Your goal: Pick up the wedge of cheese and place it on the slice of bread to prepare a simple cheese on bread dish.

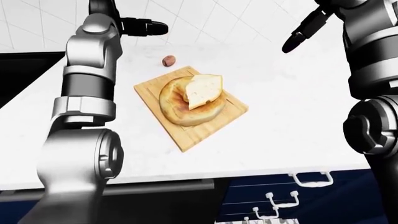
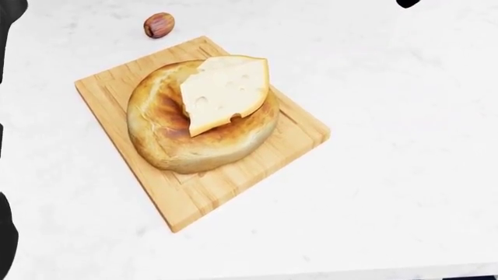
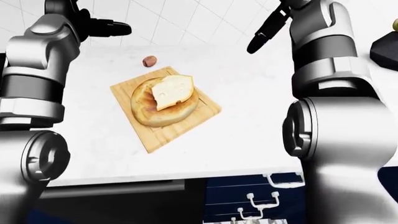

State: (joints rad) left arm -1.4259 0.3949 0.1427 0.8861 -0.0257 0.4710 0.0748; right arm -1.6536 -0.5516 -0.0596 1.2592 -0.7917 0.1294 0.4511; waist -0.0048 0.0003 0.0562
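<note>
A pale wedge of cheese (image 2: 226,90) with small holes lies flat on top of the round, golden-brown bread (image 2: 175,137). The bread rests on a wooden cutting board (image 2: 194,198) on the white counter. My left hand (image 1: 148,27) is raised high at the upper left of the left-eye view, fingers straight and holding nothing. Up at the right of the board my right hand (image 1: 300,35) is lifted too, its dark fingers extended and empty. Neither hand touches the cheese or the bread. Of the right hand, the head view shows only a dark tip (image 2: 408,3) at its top edge.
A brown nut (image 2: 159,25) lies on the counter just above the board's upper corner. The counter edge (image 1: 248,170) runs along the bottom, with dark drawers and white handles (image 1: 276,205) below. A dark recess (image 1: 24,74) lies at the left, a dark object (image 3: 384,46) at the far right.
</note>
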